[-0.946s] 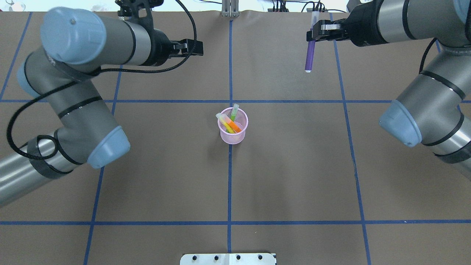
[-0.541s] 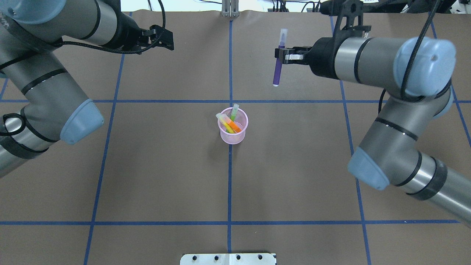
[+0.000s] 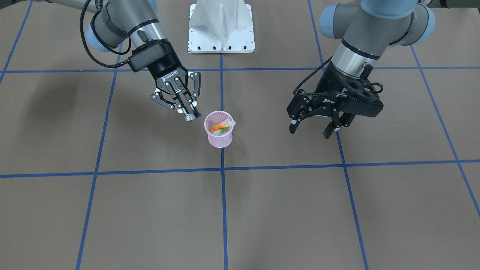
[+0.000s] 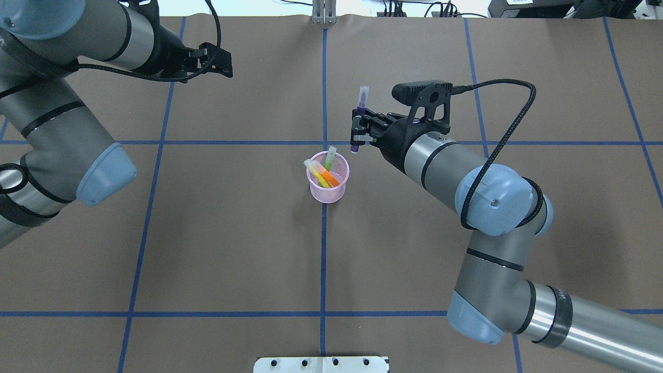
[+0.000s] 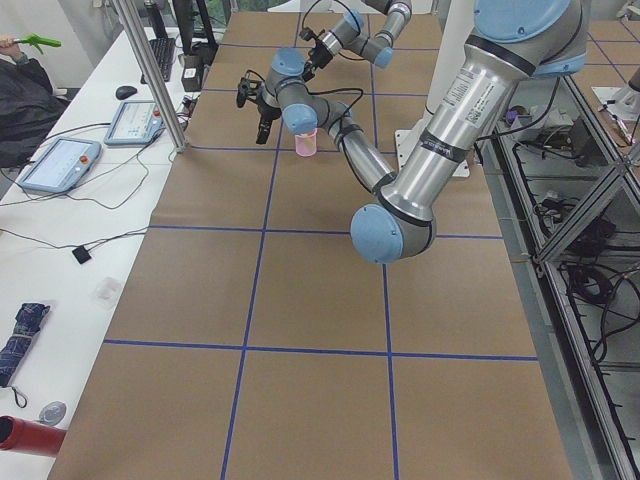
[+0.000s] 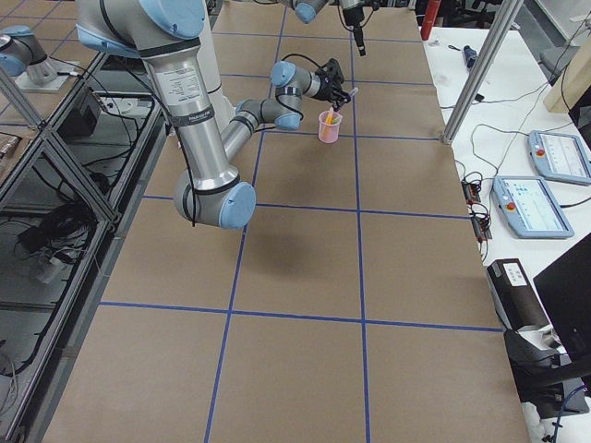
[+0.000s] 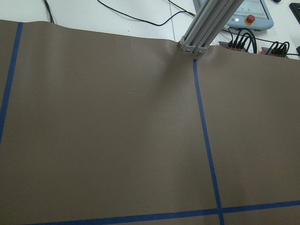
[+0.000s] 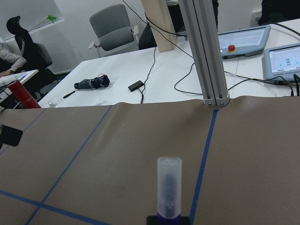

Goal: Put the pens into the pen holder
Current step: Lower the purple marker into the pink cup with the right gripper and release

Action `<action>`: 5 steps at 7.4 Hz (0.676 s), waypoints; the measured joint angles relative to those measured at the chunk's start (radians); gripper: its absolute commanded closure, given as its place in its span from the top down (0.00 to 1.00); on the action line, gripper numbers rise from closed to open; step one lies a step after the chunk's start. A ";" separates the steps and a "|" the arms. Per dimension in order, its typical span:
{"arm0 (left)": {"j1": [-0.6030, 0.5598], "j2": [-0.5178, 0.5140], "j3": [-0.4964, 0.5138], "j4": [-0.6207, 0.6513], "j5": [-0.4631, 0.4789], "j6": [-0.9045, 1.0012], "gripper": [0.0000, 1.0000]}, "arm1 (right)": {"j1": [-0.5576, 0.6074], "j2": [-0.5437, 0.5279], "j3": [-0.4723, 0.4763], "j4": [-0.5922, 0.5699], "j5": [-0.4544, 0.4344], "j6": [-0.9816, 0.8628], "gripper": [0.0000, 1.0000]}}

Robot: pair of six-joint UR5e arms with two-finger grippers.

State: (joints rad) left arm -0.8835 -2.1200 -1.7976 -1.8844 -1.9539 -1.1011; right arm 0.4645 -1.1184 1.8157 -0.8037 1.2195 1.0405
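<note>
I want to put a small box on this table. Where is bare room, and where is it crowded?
Bare: the table between the pen holder and the base plate, on both sides of the middle blue tape line. Crowded: just beyond the holder, where the right gripper holds the purple pen near the rim. The left gripper hangs open, far from the holder.

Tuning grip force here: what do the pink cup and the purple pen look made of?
Pen holder: looks like pink-coated wire mesh, its wall a see-through grid; metal or plastic, unclear. Purple pen: likely smooth plastic, with a frosted translucent cap.
</note>
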 measured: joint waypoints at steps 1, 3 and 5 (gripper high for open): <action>0.000 0.005 0.001 -0.002 0.001 0.003 0.99 | -0.013 0.014 -0.017 0.000 -0.016 0.000 0.00; 0.000 0.007 0.005 -0.004 0.002 0.011 0.99 | -0.027 0.035 -0.046 0.000 -0.022 0.000 0.00; 0.000 0.008 0.008 -0.004 0.003 0.012 0.99 | -0.041 0.044 -0.073 0.000 -0.024 0.000 0.00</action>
State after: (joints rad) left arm -0.8834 -2.1124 -1.7897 -1.8887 -1.9508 -1.0893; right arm 0.4238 -1.0739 1.7431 -0.8038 1.1956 1.0400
